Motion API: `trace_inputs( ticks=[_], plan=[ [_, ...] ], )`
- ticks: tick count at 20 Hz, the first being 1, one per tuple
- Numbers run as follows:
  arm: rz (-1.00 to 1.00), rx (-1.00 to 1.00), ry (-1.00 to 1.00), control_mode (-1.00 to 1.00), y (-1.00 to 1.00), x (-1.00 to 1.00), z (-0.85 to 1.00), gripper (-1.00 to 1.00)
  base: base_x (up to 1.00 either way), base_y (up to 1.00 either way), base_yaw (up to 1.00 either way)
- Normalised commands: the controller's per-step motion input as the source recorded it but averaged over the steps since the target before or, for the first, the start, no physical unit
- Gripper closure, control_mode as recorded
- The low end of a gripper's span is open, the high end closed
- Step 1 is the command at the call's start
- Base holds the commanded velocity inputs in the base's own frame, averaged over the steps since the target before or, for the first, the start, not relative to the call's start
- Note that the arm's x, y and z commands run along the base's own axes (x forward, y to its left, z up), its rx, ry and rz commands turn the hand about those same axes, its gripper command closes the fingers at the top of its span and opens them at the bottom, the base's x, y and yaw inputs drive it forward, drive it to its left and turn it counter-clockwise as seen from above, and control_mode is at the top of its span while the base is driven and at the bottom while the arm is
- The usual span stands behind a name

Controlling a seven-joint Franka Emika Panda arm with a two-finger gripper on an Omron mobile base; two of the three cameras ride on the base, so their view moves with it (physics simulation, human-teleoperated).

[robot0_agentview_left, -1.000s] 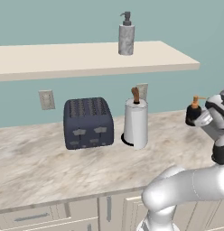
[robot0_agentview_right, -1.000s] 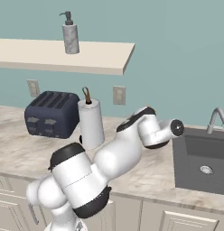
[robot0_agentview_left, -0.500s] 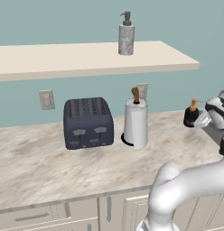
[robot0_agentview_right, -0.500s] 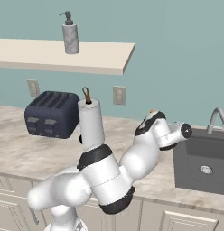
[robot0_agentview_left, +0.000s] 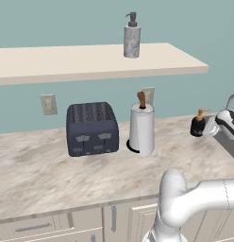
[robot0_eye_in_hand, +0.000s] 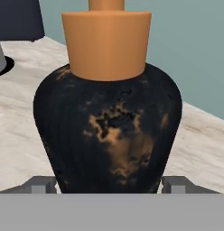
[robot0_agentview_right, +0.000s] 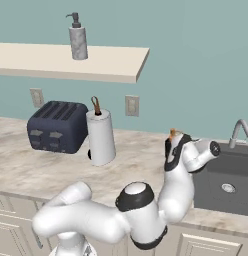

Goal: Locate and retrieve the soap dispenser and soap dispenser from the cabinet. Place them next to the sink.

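The black dispenser (robot0_eye_in_hand: 107, 131) with its orange pump sits between the two fingers (robot0_eye_in_hand: 39, 184) of the gripper (robot0_eye_in_hand: 107, 185), one tip on each side of its squat belly. The jaws stand wide around it; whether they press on the body or hang just free of it cannot be told. In the left base view the black dispenser (robot0_agentview_left: 198, 125) is upright at the right end of the counter (robot0_agentview_left: 43, 175), right at the gripper (robot0_agentview_left: 209, 128), and whether its base rests on the marbled top or hangs just above it cannot be told. In the right base view only its orange pump (robot0_agentview_right: 172, 133) and a sliver of its black body peek past the hand, near the left rim of the sink (robot0_agentview_right: 231, 187), with the faucet (robot0_agentview_right: 238, 131) behind the basin.

Farther left on the counter stands the paper-towel roll (robot0_agentview_left: 141, 128), and just beside that the dark toaster (robot0_agentview_left: 92, 128). On the wall behind are two outlets (robot0_agentview_left: 48, 104). Above them runs the cream shelf (robot0_agentview_left: 67, 64), and the grey dispenser (robot0_agentview_left: 132, 38) stands upright on it, well apart from the gripper.
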Motion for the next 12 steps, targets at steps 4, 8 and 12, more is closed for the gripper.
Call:
trace_inputs(
  ticks=[4, 8, 12],
  plan=[
    [0.09, 0.0, 0.0, -1.0, -0.14, 0.28, -0.34, 1.0, 0.0, 0.0, 0.0],
    [0.12, 0.02, 0.0, -1.0, -0.01, 0.26, -0.19, 1.0, 0.0, 0.0, 0.0],
    [0.12, 0.02, 0.0, -1.0, -0.07, 0.26, -0.17, 1.0, 0.0, 0.0, 0.0]
  ],
)
